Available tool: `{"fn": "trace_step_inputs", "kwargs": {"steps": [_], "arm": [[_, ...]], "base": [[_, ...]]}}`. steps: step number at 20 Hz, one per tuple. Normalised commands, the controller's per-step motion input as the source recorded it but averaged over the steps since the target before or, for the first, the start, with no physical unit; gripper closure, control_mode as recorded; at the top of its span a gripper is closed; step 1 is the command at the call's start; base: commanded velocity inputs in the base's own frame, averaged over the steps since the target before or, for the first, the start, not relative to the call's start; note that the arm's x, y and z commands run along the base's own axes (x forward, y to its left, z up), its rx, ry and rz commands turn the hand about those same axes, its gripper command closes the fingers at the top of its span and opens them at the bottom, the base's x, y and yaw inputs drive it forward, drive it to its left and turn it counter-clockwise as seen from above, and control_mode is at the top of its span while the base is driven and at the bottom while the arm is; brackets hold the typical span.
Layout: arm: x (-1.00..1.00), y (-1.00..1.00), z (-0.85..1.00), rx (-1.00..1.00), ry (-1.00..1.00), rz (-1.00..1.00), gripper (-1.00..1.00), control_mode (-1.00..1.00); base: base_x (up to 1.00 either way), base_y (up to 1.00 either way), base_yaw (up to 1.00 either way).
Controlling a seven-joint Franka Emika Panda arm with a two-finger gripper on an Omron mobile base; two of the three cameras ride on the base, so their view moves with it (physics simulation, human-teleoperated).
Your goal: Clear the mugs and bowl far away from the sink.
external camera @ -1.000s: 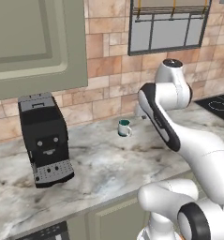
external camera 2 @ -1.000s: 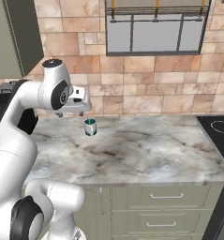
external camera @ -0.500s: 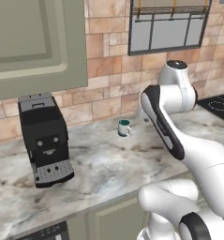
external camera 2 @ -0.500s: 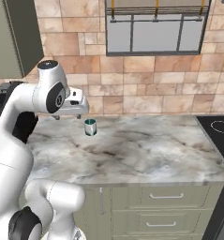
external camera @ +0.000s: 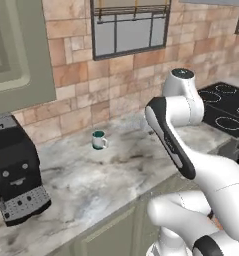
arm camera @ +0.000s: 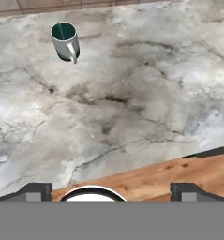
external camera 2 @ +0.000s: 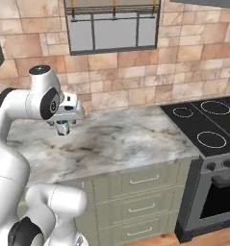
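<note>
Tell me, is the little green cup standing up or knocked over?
Standing up. The mug sits on its base, its round teal mouth facing upward.

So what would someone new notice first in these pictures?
Probably the big white robot arm bent over the marble counter, its gripper open and empty. Next, the lone small mug near the brick wall, then the black coffee machine at the counter's left.

White mug [external camera: 98, 140] with teal-green inside, grey-veined marble counter [external camera: 91, 185], black coffee machine [external camera: 15, 175], tan-and-brown brick wall [external camera: 116, 100].
</note>
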Motion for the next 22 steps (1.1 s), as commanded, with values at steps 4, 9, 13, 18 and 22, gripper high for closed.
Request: {"fn": "trace_step_inputs", "kwargs": {"steps": [4,9,13,18,22], "arm": [[0.0,0.0,0.0,0.0,0.0,0.0,-1.0,1.0],[0.0,0.0,0.0,0.0,0.0,0.0,-1.0,1.0],[0.0,0.0,0.0,0.0,0.0,0.0,-1.0,1.0],[0.0,0.0,0.0,0.0,0.0,0.0,-1.0,1.0],[0.0,0.0,0.0,0.0,0.0,0.0,-1.0,1.0]], "base": [[-0.01,-0.03,-0.91],[0.0,0.0,-0.99],[0.0,0.0,-1.0],[0.0,0.0,-1.0],[0.0,0.0,-1.0]]}}
